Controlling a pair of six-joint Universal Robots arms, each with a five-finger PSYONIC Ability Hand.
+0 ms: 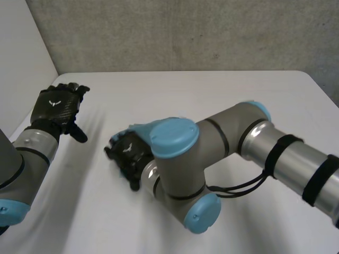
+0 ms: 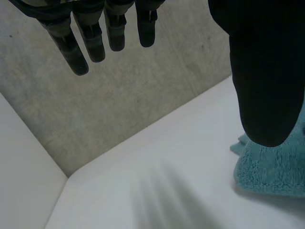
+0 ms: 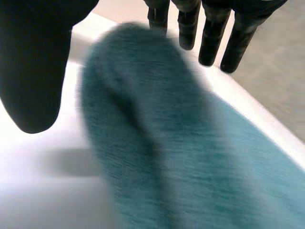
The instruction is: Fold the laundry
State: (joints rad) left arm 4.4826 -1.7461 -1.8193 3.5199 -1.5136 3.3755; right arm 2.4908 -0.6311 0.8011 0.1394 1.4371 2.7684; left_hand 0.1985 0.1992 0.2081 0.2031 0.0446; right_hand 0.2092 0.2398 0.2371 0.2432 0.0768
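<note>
Between the straight fingers [image 3: 209,43] and the wide-set thumb [image 3: 33,71] of my right hand [image 1: 128,155], a ridge of the teal towel [image 3: 157,143] humps up. The thumb stands clear of the towel, so I read nothing as pinched. The towel is looped terry, thick and limp with rounded folds. I judge it light and soft; it should sag from any single hold and cling a little to itself. I would take it at a corner or along a hemmed edge, not on this bunched middle. My left hand [image 1: 54,107] hovers well apart from the towel, its fingers [image 2: 95,38] straight, slightly parted and holding nothing. Under the towel lies the smooth white desk [image 1: 212,95], and beyond it stands a rough grey wall [image 1: 185,32].
</note>
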